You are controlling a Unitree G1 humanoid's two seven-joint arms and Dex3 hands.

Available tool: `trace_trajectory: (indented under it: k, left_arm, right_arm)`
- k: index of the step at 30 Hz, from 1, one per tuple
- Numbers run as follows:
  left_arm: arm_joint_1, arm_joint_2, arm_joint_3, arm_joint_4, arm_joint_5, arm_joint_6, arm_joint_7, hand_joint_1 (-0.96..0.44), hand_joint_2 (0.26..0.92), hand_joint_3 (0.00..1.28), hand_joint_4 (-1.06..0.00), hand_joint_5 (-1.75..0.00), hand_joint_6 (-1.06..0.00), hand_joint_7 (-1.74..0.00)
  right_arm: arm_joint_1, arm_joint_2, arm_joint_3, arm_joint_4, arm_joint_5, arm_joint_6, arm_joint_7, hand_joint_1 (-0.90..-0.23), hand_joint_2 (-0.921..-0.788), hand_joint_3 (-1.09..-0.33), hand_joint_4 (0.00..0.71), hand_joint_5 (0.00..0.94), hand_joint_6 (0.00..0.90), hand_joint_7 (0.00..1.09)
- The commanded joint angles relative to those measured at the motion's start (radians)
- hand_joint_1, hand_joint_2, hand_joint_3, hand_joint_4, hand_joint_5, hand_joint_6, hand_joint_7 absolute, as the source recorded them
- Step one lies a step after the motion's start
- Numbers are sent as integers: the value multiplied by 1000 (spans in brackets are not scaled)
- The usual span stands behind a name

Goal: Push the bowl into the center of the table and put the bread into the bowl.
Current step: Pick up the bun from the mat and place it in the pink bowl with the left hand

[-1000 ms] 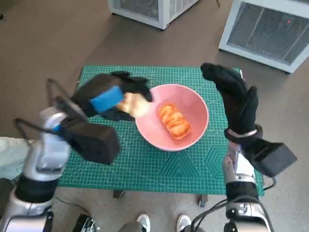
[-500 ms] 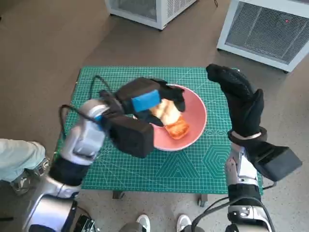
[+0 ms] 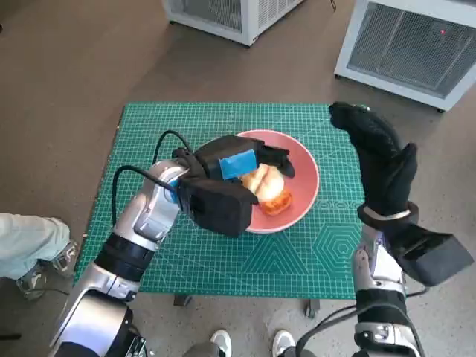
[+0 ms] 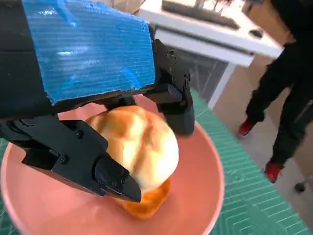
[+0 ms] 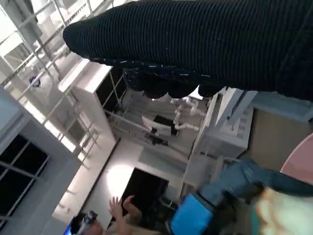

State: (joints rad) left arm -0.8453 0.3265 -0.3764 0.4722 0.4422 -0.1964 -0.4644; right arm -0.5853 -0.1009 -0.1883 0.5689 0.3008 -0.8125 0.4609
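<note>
A pink bowl (image 3: 303,167) sits near the middle of the green mat (image 3: 186,245). My left hand (image 3: 238,160) reaches over the bowl and holds a pale bread roll (image 3: 262,179) just above an orange-glazed bread (image 3: 277,201) lying in the bowl. In the left wrist view the pale roll (image 4: 139,147) sits between the black fingers (image 4: 78,156), resting on the orange bread (image 4: 146,205) inside the bowl (image 4: 205,176). My right hand (image 3: 375,160), in its black glove (image 5: 205,44), is raised beside the bowl's right rim, fingers spread, holding nothing.
Two white cabinets (image 3: 405,41) stand on the floor beyond the table. A person's leg and shoe (image 3: 30,245) show at the left, and white shoe tips (image 3: 223,341) at the table's front edge. Another person's dark legs and red shoes (image 4: 283,98) appear in the left wrist view.
My left hand has carried the pale roll rightward from the mat's left side to over the bowl, lowering it onto the orange bread. The right hand has drifted slightly right.
</note>
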Motion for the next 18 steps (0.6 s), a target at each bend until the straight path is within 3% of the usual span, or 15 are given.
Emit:
trace_trajectory:
  k: [1, 8, 18]
  left_arm:
    - [25, 22, 8, -31, 6, -11, 9, -260, 865, 6, -293, -10, -364, -64]
    - [59, 51, 63, -38, -60, -77, 22, -306, 861, 1, -233, 0, -318, -18]
    - [109, 55, 200, -38, -264, -199, 1, -349, 872, 5, -160, -12, -256, -17]
  right_arm:
    - [27, -2, 5, 1, -31, 4, -29, -763, -921, -743, 335, 17, 98, 560]
    - [28, 1, 12, -5, -45, 5, -48, -757, -921, -745, 336, 15, 101, 554]
    - [25, 1, 26, -17, -34, 23, -48, -760, -921, -746, 336, 13, 103, 549]
